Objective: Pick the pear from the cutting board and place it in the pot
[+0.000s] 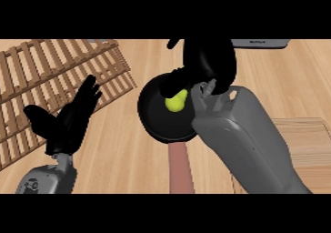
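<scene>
1. Pear [175,101] is yellow-green and sits just beneath the right hand [208,63], whose thumb and fingers curl round its top; it is over the dark inside of the pot [151,113]; I cannot tell whether it touches the bottom.
2. The right forearm [242,136] hides the pot's right rim and part of the cutting board [309,141]; the pot's reddish handle [182,168] runs beside it.
3. The left hand [67,118] rests released, fingers up, well left of the right hand.

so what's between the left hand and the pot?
Head view: only bare counter between the left hand and the pot; the rack corner ends just above that stretch.
</scene>
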Action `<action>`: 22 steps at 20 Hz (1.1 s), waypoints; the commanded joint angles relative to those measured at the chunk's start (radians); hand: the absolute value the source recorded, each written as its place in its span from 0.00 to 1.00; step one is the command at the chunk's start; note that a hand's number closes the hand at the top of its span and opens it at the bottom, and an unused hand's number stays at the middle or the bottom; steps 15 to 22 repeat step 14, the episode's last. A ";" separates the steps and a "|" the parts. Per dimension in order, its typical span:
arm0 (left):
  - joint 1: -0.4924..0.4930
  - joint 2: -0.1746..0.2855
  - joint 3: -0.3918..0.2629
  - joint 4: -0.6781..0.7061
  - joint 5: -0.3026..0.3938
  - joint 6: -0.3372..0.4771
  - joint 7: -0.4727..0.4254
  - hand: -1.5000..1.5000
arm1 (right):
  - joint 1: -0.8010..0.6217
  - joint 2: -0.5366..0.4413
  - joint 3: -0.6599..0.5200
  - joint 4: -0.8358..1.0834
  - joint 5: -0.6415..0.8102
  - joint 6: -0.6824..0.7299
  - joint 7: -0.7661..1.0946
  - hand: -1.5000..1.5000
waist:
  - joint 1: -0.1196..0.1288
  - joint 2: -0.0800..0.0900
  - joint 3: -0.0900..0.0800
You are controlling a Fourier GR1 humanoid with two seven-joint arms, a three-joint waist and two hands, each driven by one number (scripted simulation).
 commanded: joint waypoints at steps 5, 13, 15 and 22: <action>-0.017 0.000 0.010 -0.024 -0.003 0.013 0.035 0.50 | 0.033 0.007 0.023 0.034 -0.135 -0.392 0.038 0.00 | 0.000 -0.003 0.001; 0.071 0.009 0.007 -0.085 0.000 -0.002 0.022 0.50 | 0.085 -0.015 -0.130 -0.032 0.055 -0.605 -0.089 0.00 | -0.022 -0.008 0.001; 0.042 0.004 0.016 -0.052 -0.008 0.008 0.017 0.50 | 0.107 0.006 -0.063 -0.090 0.096 -0.626 -0.018 0.00 | -0.030 -0.009 0.001; 0.042 0.004 0.016 -0.052 -0.008 0.008 0.017 0.50 | 0.107 0.006 -0.063 -0.090 0.096 -0.626 -0.018 0.00 | -0.030 -0.009 0.001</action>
